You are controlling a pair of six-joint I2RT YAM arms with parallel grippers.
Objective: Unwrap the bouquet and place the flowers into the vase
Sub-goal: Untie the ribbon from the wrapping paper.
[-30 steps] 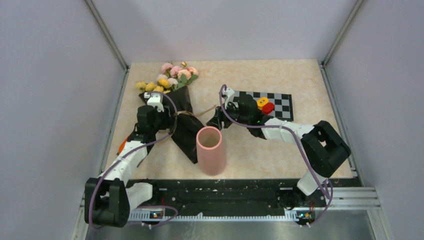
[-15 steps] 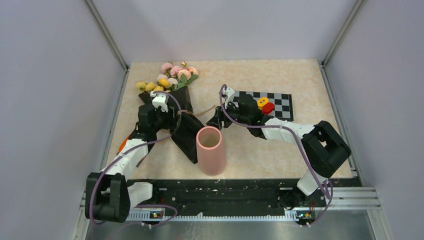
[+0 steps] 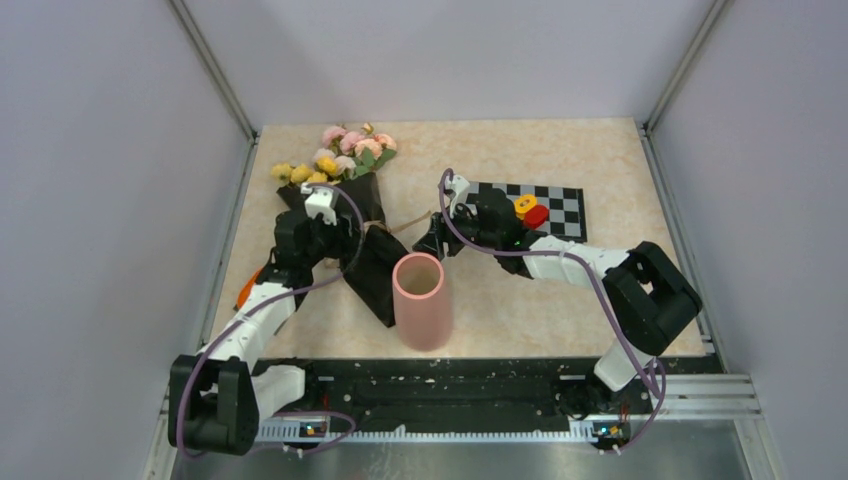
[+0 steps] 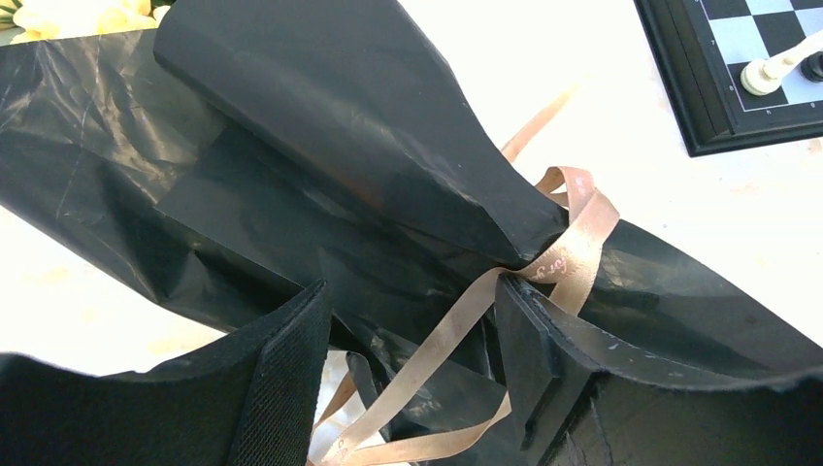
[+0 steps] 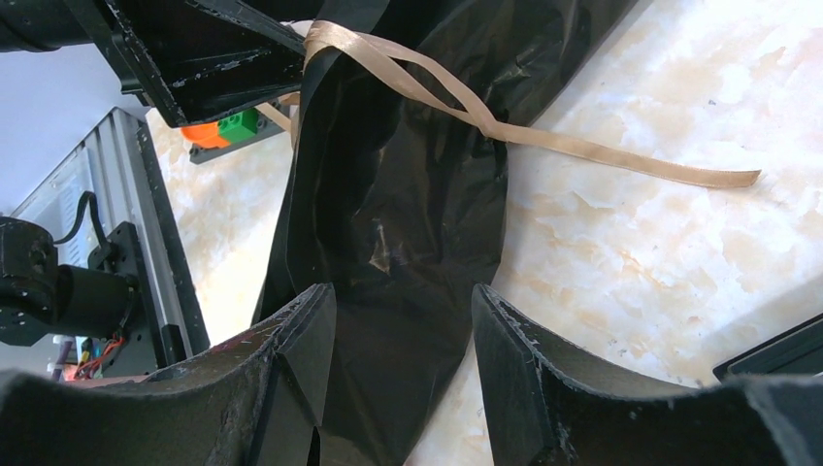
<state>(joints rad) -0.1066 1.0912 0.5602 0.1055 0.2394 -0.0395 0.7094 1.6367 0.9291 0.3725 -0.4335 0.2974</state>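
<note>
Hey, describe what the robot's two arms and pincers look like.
The left arm and right arm have white links between chunky black joints, with a purple cable looping along each. The left pincer and right pincer each have two black, wedge-shaped fingers with scuffed edges; one left pad looks ribbed.

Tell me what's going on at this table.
Two robot arms are working on a bouquet lying on the table. The left gripper stands open astride the tan ribbon at the waist of the black wrap. The right gripper is open close to the wrap, holding nothing. The ribbon is still looped around the wrap, one end trailing loose. The pink vase stands nearby, with none of the flowers in it yet.
</note>
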